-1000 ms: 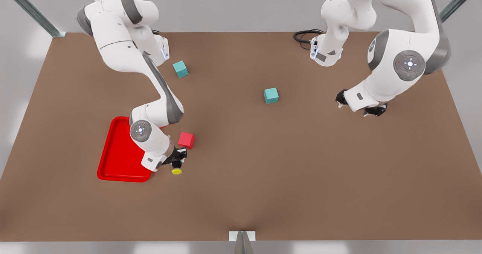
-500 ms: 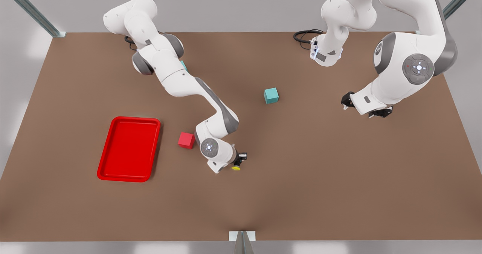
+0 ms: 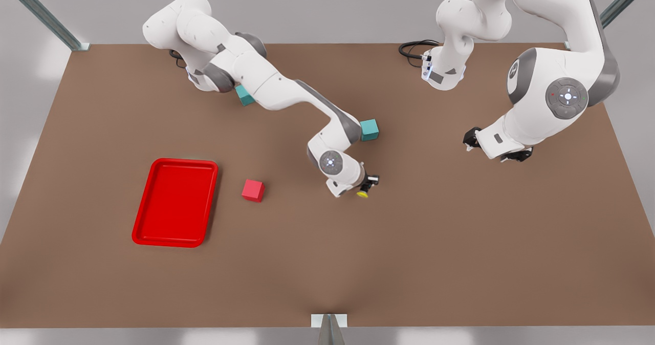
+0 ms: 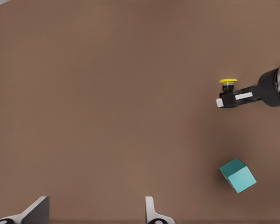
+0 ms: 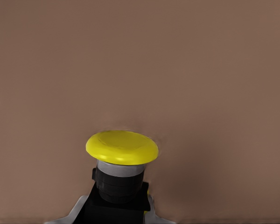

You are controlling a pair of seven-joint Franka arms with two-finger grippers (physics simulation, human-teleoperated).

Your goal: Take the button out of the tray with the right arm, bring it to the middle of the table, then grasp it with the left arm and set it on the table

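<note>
Right gripper [image 3: 366, 186] is clamping the boxy black body of the round yellow-capped button [image 3: 362, 194] over the matte brown worktop [image 3: 409, 242]; left gripper [image 3: 494, 148] is hanging spread apart, waiting.

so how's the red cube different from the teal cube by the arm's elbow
The red cube sits alone near the tray; the teal cube lies farther back, partly hidden by the right arm. Red cube is red, the other teal. Both rest on the table and look similar in size.
</note>
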